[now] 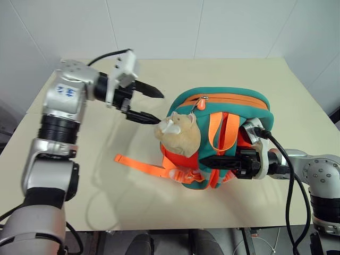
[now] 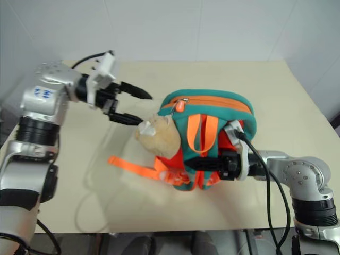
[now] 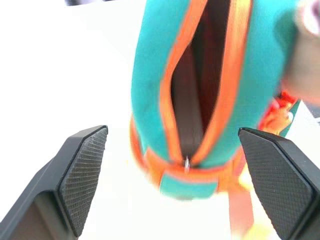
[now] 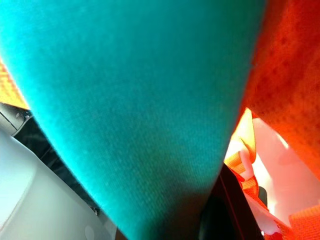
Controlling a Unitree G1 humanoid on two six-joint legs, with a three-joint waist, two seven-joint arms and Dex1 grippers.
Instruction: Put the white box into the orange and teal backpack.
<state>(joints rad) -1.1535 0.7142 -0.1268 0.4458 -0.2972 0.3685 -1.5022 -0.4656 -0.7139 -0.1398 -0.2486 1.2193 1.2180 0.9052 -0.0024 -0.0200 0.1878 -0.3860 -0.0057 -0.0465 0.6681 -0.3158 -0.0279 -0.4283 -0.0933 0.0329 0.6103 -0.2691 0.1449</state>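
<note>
The orange and teal backpack [image 1: 228,106] stands upright near the middle of the table, with a tan plush toy [image 1: 178,133] hanging on its left side. In the left wrist view its top zipper opening [image 3: 192,90] gapes, dark inside. The white box is out of view. My left gripper [image 1: 159,108] hovers just left of the backpack's top, open, with nothing between its fingers [image 3: 85,175]. My right gripper [image 1: 204,161] reaches in from the right and is shut on the backpack's lower front among the orange straps; teal fabric [image 4: 130,110] presses against it.
A loose orange strap [image 1: 141,163] trails from the backpack over the beige table [image 1: 106,196] toward the front left. A black cable [image 1: 289,175] loops over my right forearm. White walls stand close behind the table's far edge.
</note>
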